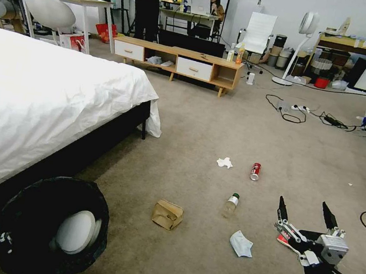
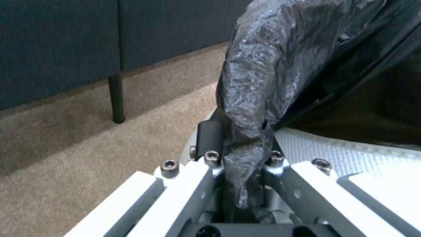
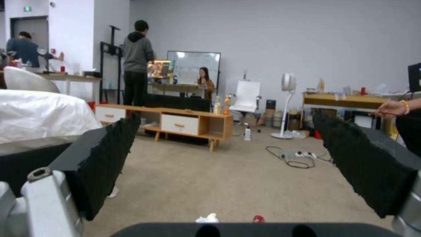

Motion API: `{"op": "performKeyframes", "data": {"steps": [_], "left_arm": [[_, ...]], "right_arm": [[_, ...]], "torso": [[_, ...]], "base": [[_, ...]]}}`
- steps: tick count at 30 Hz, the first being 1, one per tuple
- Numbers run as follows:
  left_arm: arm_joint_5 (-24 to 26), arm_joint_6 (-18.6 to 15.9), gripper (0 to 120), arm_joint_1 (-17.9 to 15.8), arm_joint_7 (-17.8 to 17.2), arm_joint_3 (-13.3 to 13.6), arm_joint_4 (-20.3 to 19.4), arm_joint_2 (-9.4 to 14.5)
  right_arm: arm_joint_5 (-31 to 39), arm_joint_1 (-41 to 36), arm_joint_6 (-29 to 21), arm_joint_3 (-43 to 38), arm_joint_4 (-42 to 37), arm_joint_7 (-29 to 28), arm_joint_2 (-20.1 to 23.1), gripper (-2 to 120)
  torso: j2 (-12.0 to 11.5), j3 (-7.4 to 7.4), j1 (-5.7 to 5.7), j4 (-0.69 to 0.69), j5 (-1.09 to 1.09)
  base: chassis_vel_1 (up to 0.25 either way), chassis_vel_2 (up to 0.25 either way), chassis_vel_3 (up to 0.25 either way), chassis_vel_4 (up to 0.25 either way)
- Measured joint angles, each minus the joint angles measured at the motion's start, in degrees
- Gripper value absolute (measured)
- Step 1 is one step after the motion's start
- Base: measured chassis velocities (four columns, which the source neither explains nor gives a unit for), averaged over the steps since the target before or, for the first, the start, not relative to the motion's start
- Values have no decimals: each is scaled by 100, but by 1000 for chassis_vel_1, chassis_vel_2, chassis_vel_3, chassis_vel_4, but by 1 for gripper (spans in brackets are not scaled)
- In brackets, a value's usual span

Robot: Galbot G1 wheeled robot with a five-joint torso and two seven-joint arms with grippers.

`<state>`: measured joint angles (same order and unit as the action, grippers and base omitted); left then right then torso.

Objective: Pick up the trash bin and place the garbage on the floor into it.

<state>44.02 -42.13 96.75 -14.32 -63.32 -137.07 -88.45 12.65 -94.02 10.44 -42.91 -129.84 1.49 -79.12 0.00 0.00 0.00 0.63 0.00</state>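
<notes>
Low at the robot's left, beside the white-sheeted bed (image 1: 36, 100): small round white trash bin (image 1: 76, 231) held upright, wrapped in crinkled black plastic bag (image 2: 263, 85), bag edge pinched tight in the left gripper (image 2: 243, 164). On the beige-grey short-pile carpet floor (image 1: 205, 113), scattered well apart: crumpled white tissue (image 1: 224, 163), red soda can (image 1: 255, 171), clear green-capped bottle (image 1: 230, 205), brown paper piece (image 1: 167, 214), pale blue face mask (image 1: 241, 244). Right gripper (image 1: 305, 211) above the carpet near the mask, black fingers (image 3: 105, 158) spread wide, holding nothing.
</notes>
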Motion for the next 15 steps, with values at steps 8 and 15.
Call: {"op": "performKeyframes", "data": {"steps": [8,15], "left_arm": [[-28,0,2,17,26,36,-6,-3],[-48,0,2,28,43,44,-22,-11]], "right_arm": [[-5,-27,30,-66,6,64,-5,100],[-2,-82,32,-87,-32,112,-2,100]], "torso": [[0,0,0,0,0],[0,0,-1,0,0]], "base": [[0,0,0,0],[-73,88,91,-78]]}}
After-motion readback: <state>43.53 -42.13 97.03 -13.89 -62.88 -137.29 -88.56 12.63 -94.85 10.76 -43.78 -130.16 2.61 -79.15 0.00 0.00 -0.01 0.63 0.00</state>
